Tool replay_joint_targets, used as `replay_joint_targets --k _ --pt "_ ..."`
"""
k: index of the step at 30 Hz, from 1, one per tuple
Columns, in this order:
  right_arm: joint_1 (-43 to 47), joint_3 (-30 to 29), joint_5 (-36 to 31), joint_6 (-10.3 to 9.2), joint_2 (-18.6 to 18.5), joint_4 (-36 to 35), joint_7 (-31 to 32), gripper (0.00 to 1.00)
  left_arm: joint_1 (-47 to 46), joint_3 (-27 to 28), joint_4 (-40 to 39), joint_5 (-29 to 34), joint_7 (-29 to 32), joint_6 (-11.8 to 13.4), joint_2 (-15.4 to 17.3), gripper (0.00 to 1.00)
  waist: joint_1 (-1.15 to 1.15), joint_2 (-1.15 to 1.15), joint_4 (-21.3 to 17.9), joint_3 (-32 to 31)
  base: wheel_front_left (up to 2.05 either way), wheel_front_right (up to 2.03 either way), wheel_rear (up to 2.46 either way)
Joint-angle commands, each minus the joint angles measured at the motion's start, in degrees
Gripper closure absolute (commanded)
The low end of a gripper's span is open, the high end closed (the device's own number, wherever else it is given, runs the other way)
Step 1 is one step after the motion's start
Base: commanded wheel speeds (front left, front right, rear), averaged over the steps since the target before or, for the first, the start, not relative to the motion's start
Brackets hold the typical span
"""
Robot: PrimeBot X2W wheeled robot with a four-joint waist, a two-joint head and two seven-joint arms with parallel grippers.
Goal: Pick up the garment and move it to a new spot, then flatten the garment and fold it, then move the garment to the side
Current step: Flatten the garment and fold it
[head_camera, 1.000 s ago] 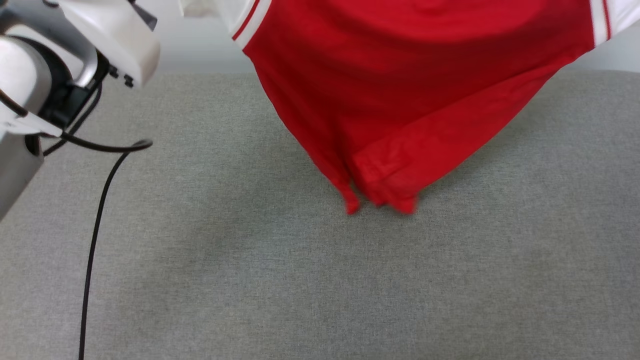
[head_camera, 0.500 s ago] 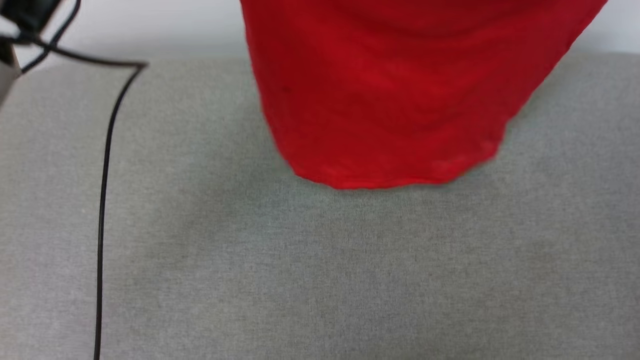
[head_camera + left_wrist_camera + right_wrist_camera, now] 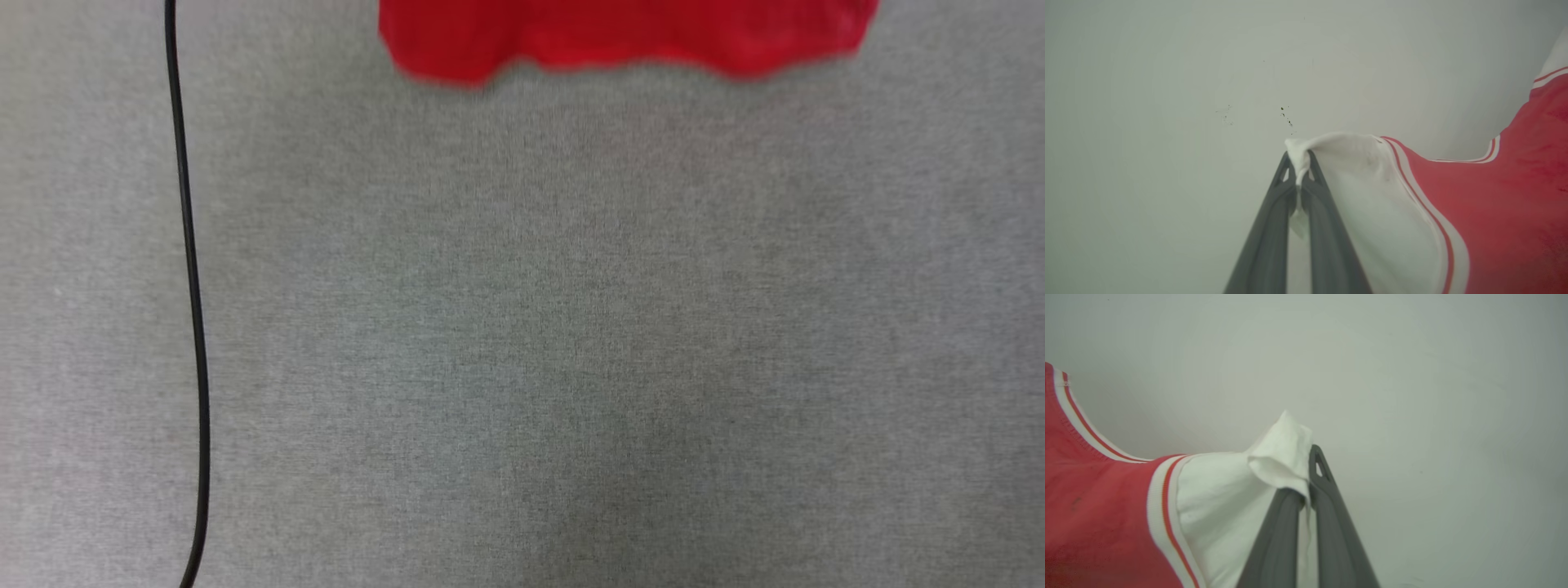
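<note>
The soft red jersey-style T-shirt (image 3: 620, 33), with white short sleeves and red-and-white striped trim, hung above the grey fabric-covered worktop (image 3: 571, 343). Only its blurred lower hem dipped into the top of the head view, seemingly clear of the surface. The long dark left fingers (image 3: 1267, 245) were pressed nearly together on a bunched pinch of one white sleeve (image 3: 1363, 192). The long dark right fingers (image 3: 1274, 547) were clamped just as tightly on the other white sleeve (image 3: 1220, 498), each seen against a plain pale wall (image 3: 1167, 81). Holding it by a sleeve at each side looked deliberate: with the red body slung between the two grips, its own weight could pull out creases, and the T-shirt could be lowered hem first onto a new spot, roughly flat. By that reading the carry was under way, with flattening and folding not yet begun. A thin black cable (image 3: 189, 286) ran down the left side of the worktop, well apart from the hem, where a low drape might have caught on it. Both pinches were small, so the soft cloth might have slipped.
</note>
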Motion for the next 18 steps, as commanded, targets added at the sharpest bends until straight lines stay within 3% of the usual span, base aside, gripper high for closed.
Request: replay_joint_targets --k 1,9,18 --pt "-1.6 -0.3 -0.6 -0.09 0.5 0.9 -0.8 1.00 -1.4 0.4 1.0 0.2 -0.6 -0.1 -0.5 1.00 -0.01 0.00 0.0 2.2 0.00 0.00 0.00" --pt "-8.3 0.4 -1.4 -0.09 4.0 8.2 -4.8 1.00 -6.5 0.9 10.3 0.7 -5.5 -1.3 -3.0 1.00 -0.01 0.00 -0.3 5.0 0.00 0.00 0.00" --pt "-3.5 3.2 2.7 -0.08 7.9 13.9 -9.9 1.00 -1.5 1.6 15.2 -1.7 -7.9 -2.9 -4.3 1.00 -0.01 0.00 -0.9 5.5 0.00 0.00 0.00"
